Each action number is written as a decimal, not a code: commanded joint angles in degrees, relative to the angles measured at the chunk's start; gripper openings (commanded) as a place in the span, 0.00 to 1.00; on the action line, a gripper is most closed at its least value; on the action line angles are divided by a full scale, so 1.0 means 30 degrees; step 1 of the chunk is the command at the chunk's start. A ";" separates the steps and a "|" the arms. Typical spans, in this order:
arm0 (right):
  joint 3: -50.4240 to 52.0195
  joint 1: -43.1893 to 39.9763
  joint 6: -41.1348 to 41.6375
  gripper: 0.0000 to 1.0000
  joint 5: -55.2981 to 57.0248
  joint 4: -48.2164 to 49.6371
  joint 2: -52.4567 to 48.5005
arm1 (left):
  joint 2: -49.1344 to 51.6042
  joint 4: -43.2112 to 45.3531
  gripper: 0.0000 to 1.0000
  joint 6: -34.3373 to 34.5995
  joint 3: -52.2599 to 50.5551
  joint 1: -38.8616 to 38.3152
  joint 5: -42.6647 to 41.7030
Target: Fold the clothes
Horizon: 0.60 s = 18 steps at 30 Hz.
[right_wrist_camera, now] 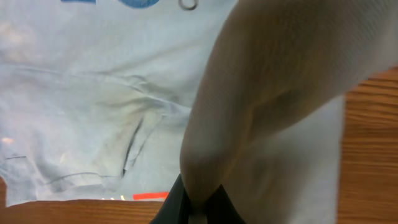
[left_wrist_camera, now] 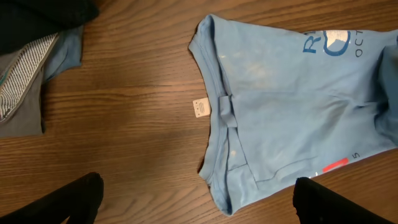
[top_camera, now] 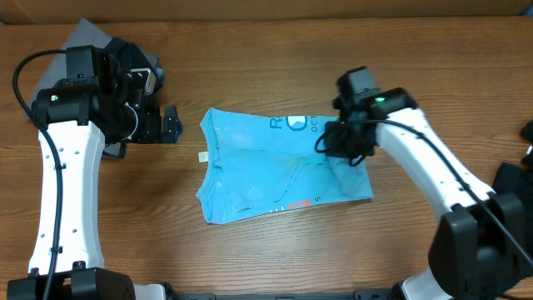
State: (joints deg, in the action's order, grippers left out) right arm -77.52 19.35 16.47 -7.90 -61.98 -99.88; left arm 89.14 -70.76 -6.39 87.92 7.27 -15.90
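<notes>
On my overhead feed the far left of the wooden table (top_camera: 250, 258) held a pile of shirts (top_camera: 125, 50), grey and dark cloth heaped together behind the left arm. The left wrist camera caught the pile's edge in its upper left corner: black fabric on top, with grey, a striped piece and a bit of blue under it. Just to the right of the pile the left gripper (top_camera: 169, 125) hung over bare wood. Its fingers (left_wrist_camera: 81, 200) sat wide apart at the bottom corners of the wrist view, so I read it as open and holding nothing. Next came a small white tag (left_wrist_camera: 199, 107) lying on the wood, touching the collar edge of the light blue T-shirt (top_camera: 275, 167). That shirt lay mid-table, roughly flat but creased, with a blue print (top_camera: 293, 123) near its far edge and a red mark (top_camera: 300, 203) near its near edge. At the shirt's right side the right gripper (top_camera: 346, 142) was raised above the table. Its wrist camera showed the dark fingers (right_wrist_camera: 171, 210) pinched together on a fold of the pale blue fabric, which rose from them and filled much of that view; I took it as clamped on the shirt.
</notes>
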 commanded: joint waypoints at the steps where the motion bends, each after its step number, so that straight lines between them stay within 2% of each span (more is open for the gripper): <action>1: 0.0138 0.1151 0.0860 0.04 0.0597 0.0386 -0.0663 | -0.0138 -0.0044 1.00 0.0073 0.0357 0.0197 -0.0226; 5: 0.0138 0.2004 0.1115 0.07 0.0714 0.0736 -0.1246 | -0.0138 -0.0058 1.00 0.0073 0.0357 0.0197 -0.0226; 7: 0.0138 0.2280 0.1115 0.28 0.0685 0.0918 -0.1377 | -0.0138 -0.0058 1.00 0.0073 0.0357 0.0197 -0.0233; 9: 0.0131 0.2550 0.1115 0.41 0.0656 0.1086 -0.1377 | -0.0138 -0.0058 1.00 0.0073 0.0357 0.0197 -0.0233; 13: -0.0189 0.2492 0.1377 0.42 0.0933 0.1122 -0.1355 | -0.0138 -0.0058 1.00 0.0080 0.0357 0.0197 -0.0233; 18: -0.0554 0.1056 0.1625 0.43 0.1115 0.1100 -0.1341 | -0.0138 -0.0124 1.00 0.0131 0.0357 0.0197 -0.0226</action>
State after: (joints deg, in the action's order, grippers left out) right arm -77.25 25.65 20.34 -5.82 -58.76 -103.79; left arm 89.14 -70.85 -6.39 87.92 7.27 -15.90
